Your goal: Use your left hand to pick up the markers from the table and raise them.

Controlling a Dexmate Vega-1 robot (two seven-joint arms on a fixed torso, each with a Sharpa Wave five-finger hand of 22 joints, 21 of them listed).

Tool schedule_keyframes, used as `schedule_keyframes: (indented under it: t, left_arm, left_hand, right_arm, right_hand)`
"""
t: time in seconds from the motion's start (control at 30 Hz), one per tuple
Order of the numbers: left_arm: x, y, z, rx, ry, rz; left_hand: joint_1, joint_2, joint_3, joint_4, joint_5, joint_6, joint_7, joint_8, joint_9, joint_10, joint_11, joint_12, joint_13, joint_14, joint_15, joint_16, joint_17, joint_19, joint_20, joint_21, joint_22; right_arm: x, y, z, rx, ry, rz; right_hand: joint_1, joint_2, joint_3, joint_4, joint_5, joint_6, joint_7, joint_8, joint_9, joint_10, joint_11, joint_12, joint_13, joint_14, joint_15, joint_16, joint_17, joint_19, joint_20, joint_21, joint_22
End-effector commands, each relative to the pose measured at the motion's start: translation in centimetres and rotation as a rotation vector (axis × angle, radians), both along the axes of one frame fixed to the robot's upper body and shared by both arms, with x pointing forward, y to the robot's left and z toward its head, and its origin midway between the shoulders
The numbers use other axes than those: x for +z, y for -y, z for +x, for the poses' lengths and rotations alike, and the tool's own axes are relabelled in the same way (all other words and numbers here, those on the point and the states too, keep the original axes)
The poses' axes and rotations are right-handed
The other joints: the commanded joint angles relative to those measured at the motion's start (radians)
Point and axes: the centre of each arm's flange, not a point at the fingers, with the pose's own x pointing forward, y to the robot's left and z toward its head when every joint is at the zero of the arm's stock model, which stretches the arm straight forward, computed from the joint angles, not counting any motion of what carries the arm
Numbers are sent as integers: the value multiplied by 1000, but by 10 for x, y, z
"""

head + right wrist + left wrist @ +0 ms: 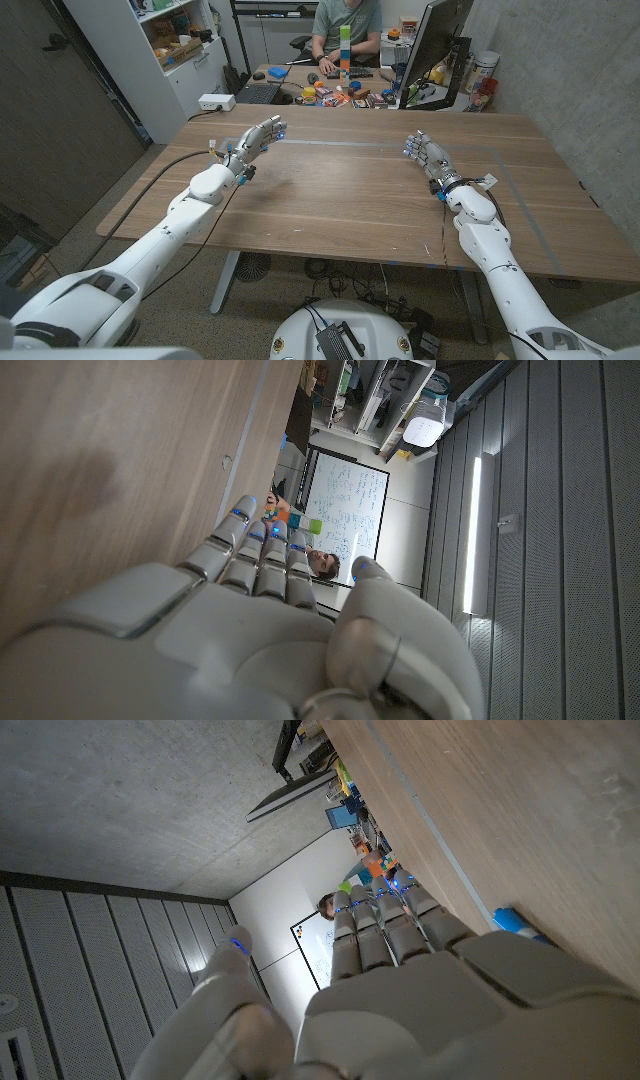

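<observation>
Over the left half of the wooden desk (350, 200), the left hand (255, 140) is stretched out towards the far edge. Its fingers (385, 925) are straight and close side by side, the thumb stands off to one side, and it holds nothing. In the left wrist view its edge is close to the wood, and a small blue-and-white piece (512, 920) shows just beside it against the desk. Whether that is a marker or part of the hand itself I cannot tell.

On the right half, the right hand (428, 158) is posed the same way. Its fingers (262, 550) are extended, the thumb is apart, and the palm is empty. The two hands are well apart, with bare wood between them. A dark cable (165, 168) runs along the desk's left side beside the left arm.

Beyond the far edge stands a second, cluttered desk. It carries a laptop (260, 92), a tall stack of coloured blocks (344, 50) and a monitor (435, 45). A person (345, 22) sits behind it. A white box (216, 101) sits at the far left corner, near a white shelf (175, 40). In the right wrist view a whiteboard (345, 495) hangs on the back wall.
</observation>
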Motion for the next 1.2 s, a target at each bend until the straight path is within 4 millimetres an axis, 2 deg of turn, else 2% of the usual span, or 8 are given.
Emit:
schedule_keyframes:
  t: [0.03,0.17,0.37,0.53,0.73,1.03,1.2]
  left_arm:
    - [52,21,28,-84,71,266]
    - [66,27,33,-97,66,371]
    - [74,30,30,-109,72,467]
    - [80,29,23,-104,116,559]
    - [89,23,17,-74,165,642]
    - [100,12,-8,-19,378,852]
    - [108,7,-19,10,473,909]
  left_hand:
    - [15,0,1,-8,5,6,0,5,2,8,-2,6,6,9,-11,4,4,10,-8,-4,3]
    - [17,0,1,-9,5,6,-1,4,2,9,-5,6,6,9,-12,4,4,10,-8,-5,3]
    - [24,0,3,-15,8,-6,-4,-1,2,4,-9,3,6,7,-12,2,4,11,-4,-9,3]
    - [40,-1,7,-25,12,-28,-6,-9,3,-4,-15,0,7,1,-12,-2,4,9,9,-15,3]
    - [56,-2,12,-34,16,-41,-10,-13,3,-8,-19,-2,7,-3,-14,-4,3,9,12,-20,3]
    - [91,-5,22,-53,26,-45,-17,-10,4,-2,-33,0,8,4,-29,-2,3,14,13,-27,2]
    - [117,-7,30,-62,35,-44,-26,-7,5,4,-47,2,8,15,-39,1,3,20,9,-31,2]
  right_arm:
    - [3,7,-12,-121,18,26]
    - [4,8,-16,-160,29,39]
    - [5,5,-19,-188,42,55]
    - [6,3,-21,-203,50,60]
    - [11,0,-23,-204,61,58]
    - [17,0,-25,-223,72,47]
    - [16,-3,-26,-229,69,49]
  right_hand:
    - [4,-1,6,2,2,10,-3,9,2,12,2,8,3,9,-1,6,4,8,-6,-3,5]
    - [4,-1,6,2,2,10,-3,9,2,12,1,8,3,10,-2,6,4,9,-6,-4,5]
    - [4,-2,6,1,2,11,-3,9,2,13,1,8,3,10,-3,6,4,9,-6,-5,5]
    - [3,-2,6,1,1,11,-3,9,2,12,0,8,3,11,-4,6,4,9,-6,-5,5]
    - [3,-2,7,1,1,11,-4,9,2,12,1,8,3,13,-3,6,4,9,-5,-7,5]
    - [2,-2,7,1,1,12,-4,9,2,13,3,8,3,13,-4,6,4,9,-5,-8,5]
    - [1,-2,7,1,1,13,-4,9,2,13,1,8,3,14,-3,6,5,8,-4,-9,5]
